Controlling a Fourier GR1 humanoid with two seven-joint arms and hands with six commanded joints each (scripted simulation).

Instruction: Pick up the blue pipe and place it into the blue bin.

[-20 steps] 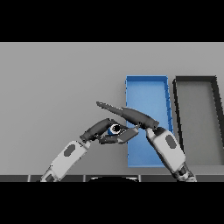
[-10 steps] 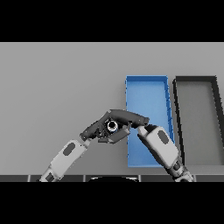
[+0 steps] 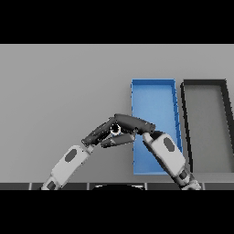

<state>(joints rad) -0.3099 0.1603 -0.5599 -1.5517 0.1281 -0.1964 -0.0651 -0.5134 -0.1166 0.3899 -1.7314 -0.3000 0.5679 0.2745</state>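
The blue pipe (image 3: 115, 130) is almost wholly hidden between the two hands, just off the left wall of the blue bin (image 3: 154, 89), toward the near edge of the table (image 3: 55, 82); only a small pale ring of it can be seen. The right hand (image 3: 132, 122) is laid over it from above with fingers curled around it, while the left hand (image 3: 101, 133) is pressed in beside it; whether its fingers are closed cannot be told. The pipe is judged to be light, rigid and smooth, so it may roll or slip; it is best gripped across its middle. A dark bin (image 3: 204, 83) is seen just right of the blue one.
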